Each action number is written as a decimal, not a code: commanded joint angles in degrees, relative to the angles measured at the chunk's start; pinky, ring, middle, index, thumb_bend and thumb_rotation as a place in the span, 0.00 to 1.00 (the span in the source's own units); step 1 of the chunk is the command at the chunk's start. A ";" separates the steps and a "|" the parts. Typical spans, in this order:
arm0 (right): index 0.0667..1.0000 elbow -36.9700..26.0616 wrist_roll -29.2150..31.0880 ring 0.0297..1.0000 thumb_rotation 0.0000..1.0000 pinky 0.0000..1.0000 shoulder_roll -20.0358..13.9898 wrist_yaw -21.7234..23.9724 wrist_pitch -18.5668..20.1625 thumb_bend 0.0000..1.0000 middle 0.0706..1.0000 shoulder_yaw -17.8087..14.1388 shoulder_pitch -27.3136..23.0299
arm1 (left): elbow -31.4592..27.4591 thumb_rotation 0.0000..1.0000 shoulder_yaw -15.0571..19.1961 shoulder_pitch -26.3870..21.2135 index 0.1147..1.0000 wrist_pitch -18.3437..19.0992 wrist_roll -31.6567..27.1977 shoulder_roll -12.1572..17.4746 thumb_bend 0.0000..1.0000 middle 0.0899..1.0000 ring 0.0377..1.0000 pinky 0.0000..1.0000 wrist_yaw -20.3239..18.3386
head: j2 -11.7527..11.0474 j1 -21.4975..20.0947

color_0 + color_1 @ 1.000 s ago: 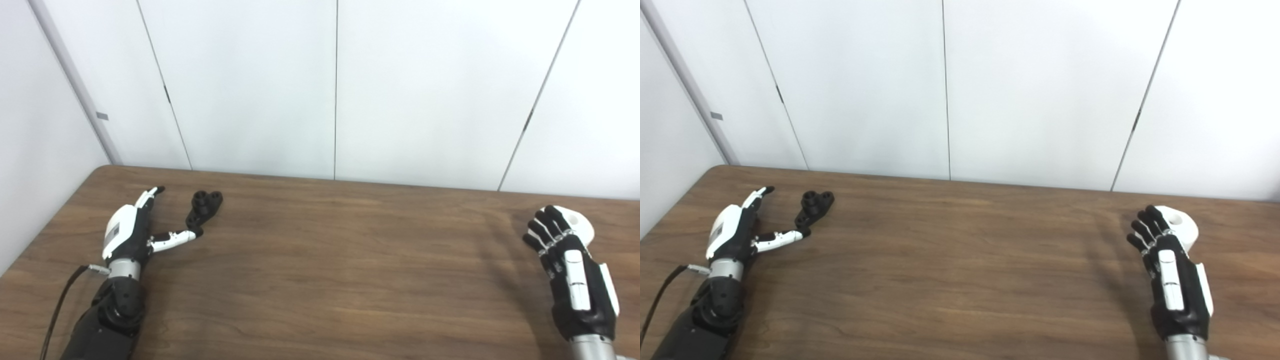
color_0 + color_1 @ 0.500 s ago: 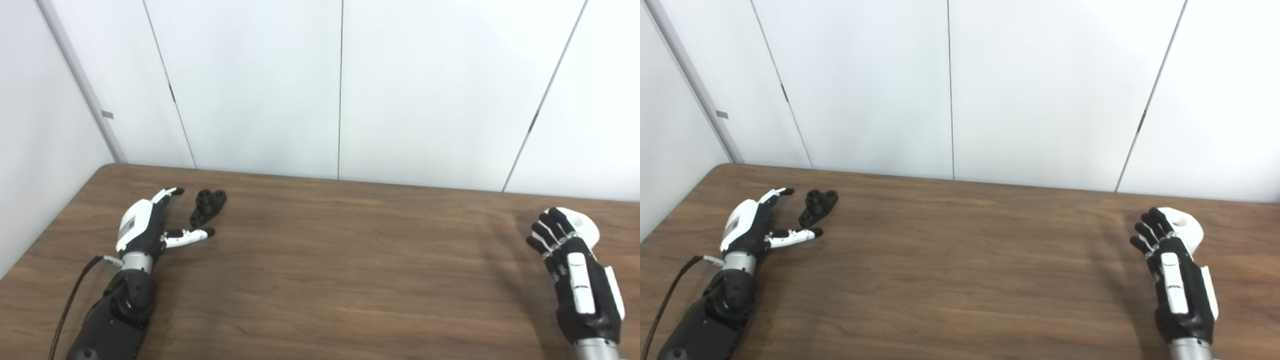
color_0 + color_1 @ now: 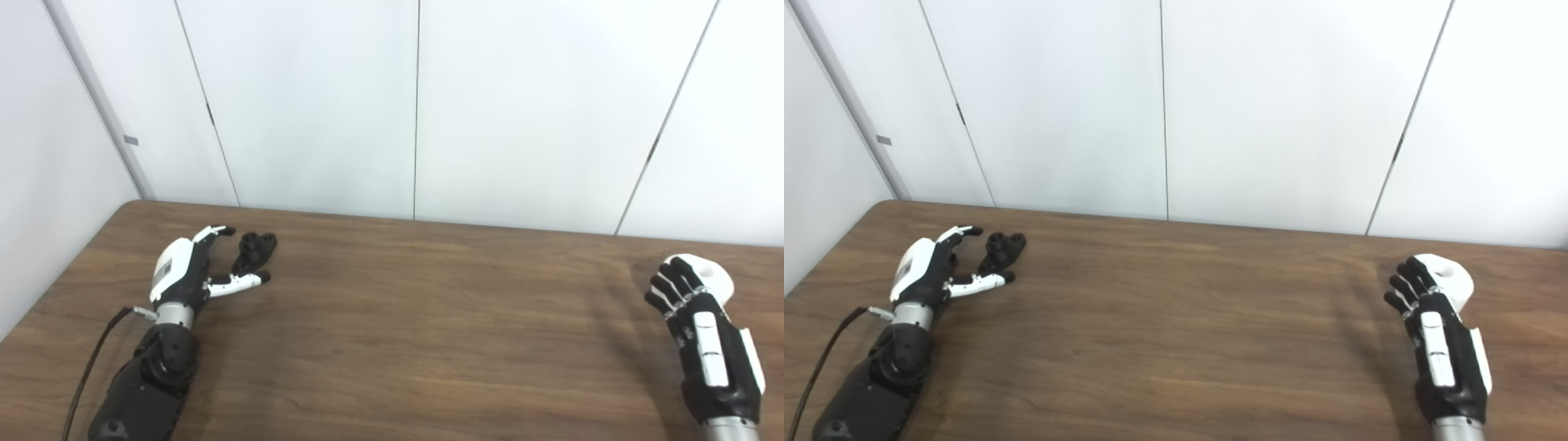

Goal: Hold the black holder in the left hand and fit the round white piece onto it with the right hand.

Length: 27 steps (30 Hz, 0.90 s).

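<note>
Wood-grain brown covers the bench [image 3: 392, 331], the widest thing in view, its near edge cut off by the bottom of the frame; white wall panels [image 3: 318, 104] rise behind its far edge. Both arms come up from the bottom of the picture, only their forearms showing. Toward the bench's far left corner, the left hand [image 3: 184, 275] is spread wide and holds nothing — its fingers [image 3: 211, 233] stop just short of the left side of the black holder [image 3: 254, 251], its thumb [image 3: 242, 282] lies just in front of it, and whether either touches it is hard to tell. Near the bench's right edge the right hand [image 3: 1433, 331] shows its back, fingers partly curled over the round white piece [image 3: 1448, 285] — its palm is hidden, so I cannot tell if it grips the piece.
</note>
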 commanded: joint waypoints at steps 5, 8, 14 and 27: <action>0.86 0.19 0.53 0.88 0.80 0.84 0.58 0.32 0.00 0.35 0.88 -0.09 1.95 | 0.02 0.30 -1.30 -1.43 0.79 0.28 -0.07 0.14 0.99 0.92 0.87 0.77 -2.03 | 0.14 0.20; 0.86 0.21 0.64 0.87 0.80 0.84 0.60 0.47 -0.16 0.35 0.88 -0.05 1.87 | 0.87 0.31 -1.58 -1.83 0.77 -0.56 0.15 0.41 0.99 0.90 0.85 0.74 -1.54 | 0.32 0.14; 0.86 -1.36 0.46 0.88 0.82 0.85 0.36 0.33 0.71 0.36 0.88 0.05 1.93 | 0.66 0.29 -1.86 -1.91 0.75 -1.19 0.21 0.64 1.00 0.88 0.85 0.74 -1.51 | 1.21 0.52; 0.86 -6.83 0.60 0.87 0.80 0.83 1.12 -0.69 4.37 0.36 0.88 -0.48 2.34 | -0.75 0.30 -3.45 -0.76 0.73 -1.14 1.19 1.76 1.00 0.87 0.86 0.79 -3.09 | 3.37 1.42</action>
